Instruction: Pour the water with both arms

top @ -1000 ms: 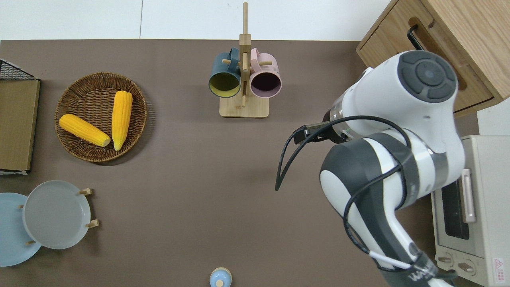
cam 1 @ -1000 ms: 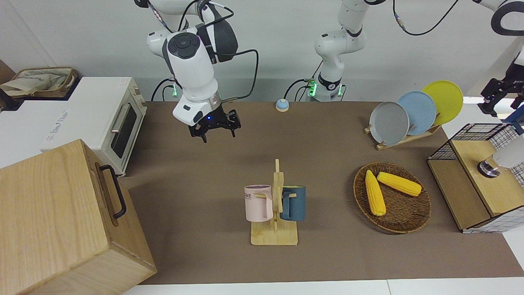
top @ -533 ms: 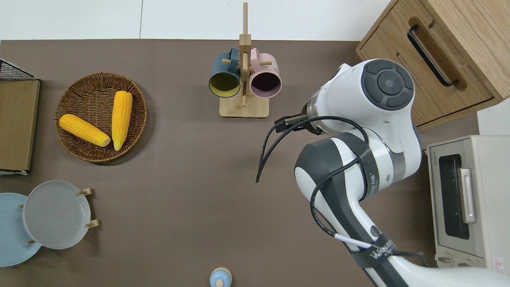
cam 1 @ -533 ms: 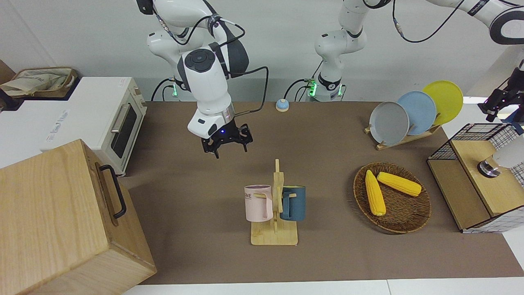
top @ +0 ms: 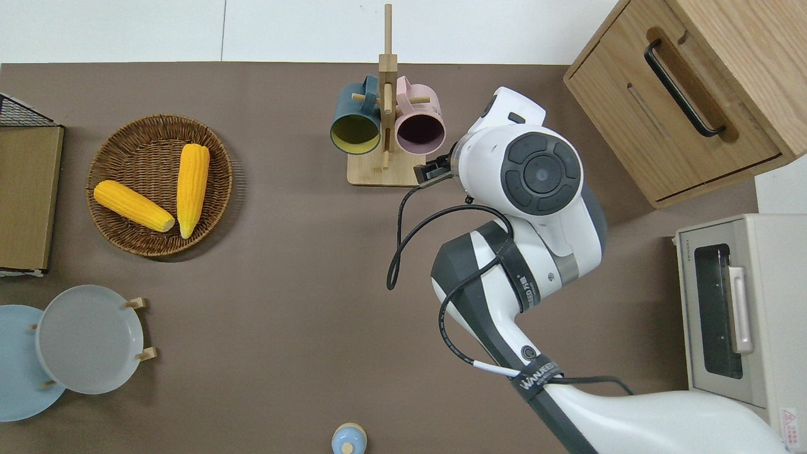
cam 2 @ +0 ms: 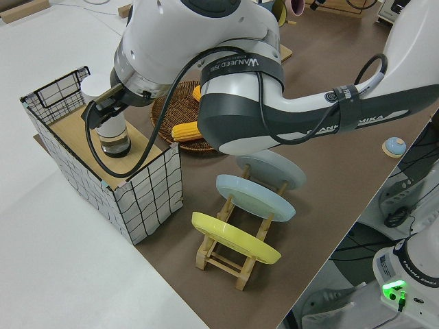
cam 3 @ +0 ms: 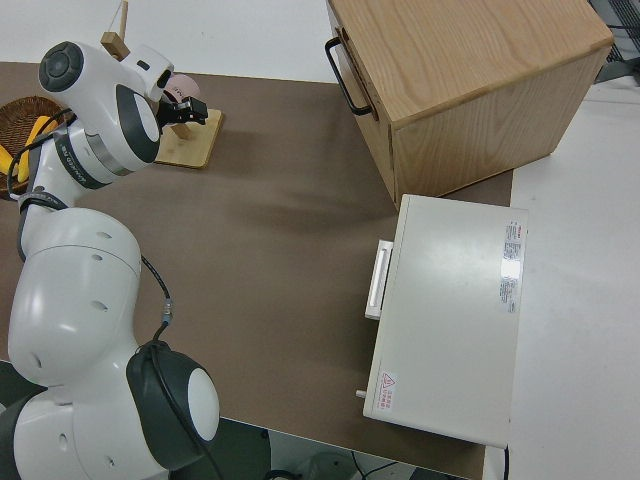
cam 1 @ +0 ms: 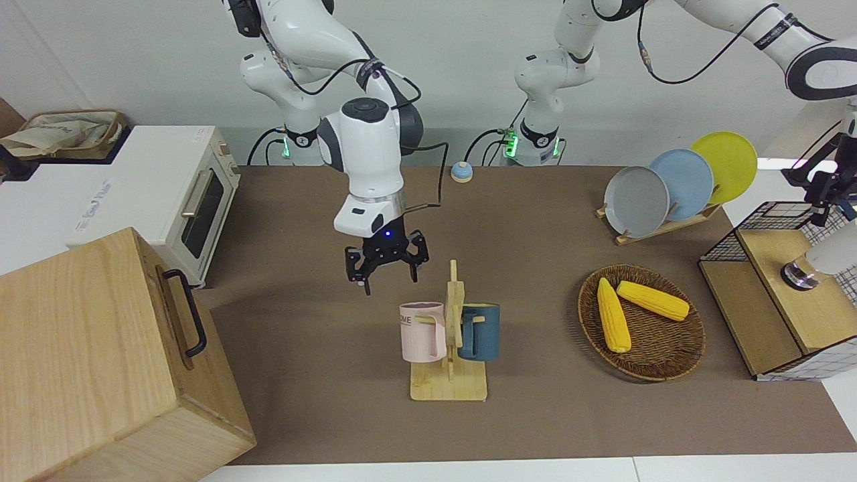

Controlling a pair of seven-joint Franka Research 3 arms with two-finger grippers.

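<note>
From the front, the right gripper (cam 1: pixel 387 265) hangs in the air with its fingers spread and nothing between them, close to the pink mug (cam 1: pixel 422 331) hung on the wooden mug rack (cam 1: pixel 449 381) beside a blue mug (cam 1: pixel 481 333). The left gripper (cam 1: pixel 825 189) shows at the left arm's end of the table, above a wire-sided box (cam 1: pixel 776 227) holding a white-capped bottle (cam 1: pixel 822 262); its fingers are apart.

From overhead, the right arm (top: pixel 536 183) hides its own gripper; it hangs over the bare table just beside the rack base, toward the right arm's end. A basket (top: pixel 113 139) holds two corn cobs.

The left side view shows the left arm (cam 2: pixel 199 62) over the box.

The right side view shows the right gripper at the pink mug.
</note>
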